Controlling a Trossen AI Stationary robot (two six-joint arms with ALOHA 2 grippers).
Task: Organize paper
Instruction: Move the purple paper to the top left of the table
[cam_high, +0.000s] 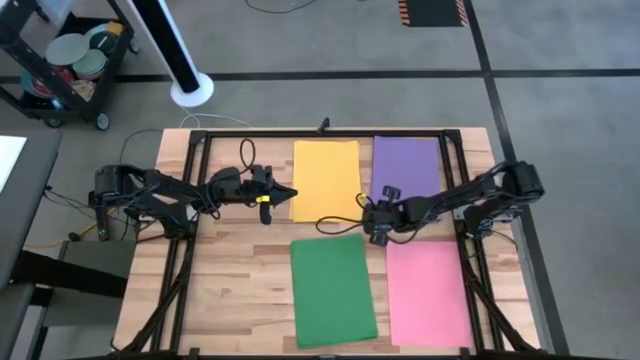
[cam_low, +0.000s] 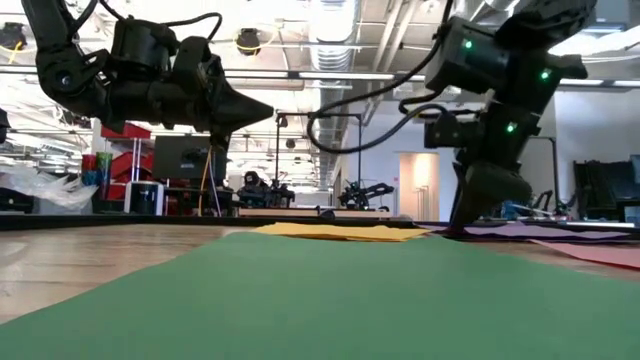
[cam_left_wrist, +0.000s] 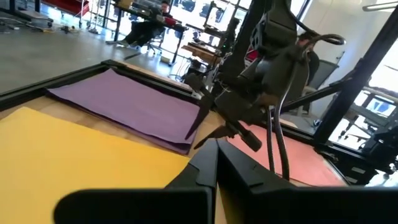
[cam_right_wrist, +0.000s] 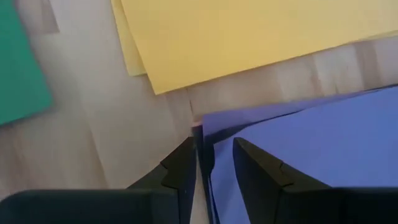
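Four lots of paper lie flat on the wooden table: yellow (cam_high: 326, 180) at the far middle, purple (cam_high: 407, 170) at the far right, green (cam_high: 332, 290) at the near middle, pink (cam_high: 428, 292) at the near right. My left gripper (cam_high: 290, 192) is shut and level, hanging above the table at the yellow paper's left edge (cam_left_wrist: 93, 155). My right gripper (cam_high: 373, 227) is open and slants down at the purple paper's near left corner (cam_right_wrist: 205, 121). Its fingers stand on either side of the purple stack's near edge. My right gripper slants down from the table's right side, one finger (cam_right_wrist: 183, 165) over bare wood and the other (cam_right_wrist: 261, 174) over the purple stack. The stack's near edge (cam_right_wrist: 208, 155) runs between them. I cannot tell whether either finger touches the paper.
A black metal frame (cam_high: 200, 140) runs round the table's edges. Bare wood (cam_high: 240, 290) lies left of the green paper. Off the table stand a cart (cam_high: 70, 65) at the far left and a white post's base (cam_high: 190, 90).
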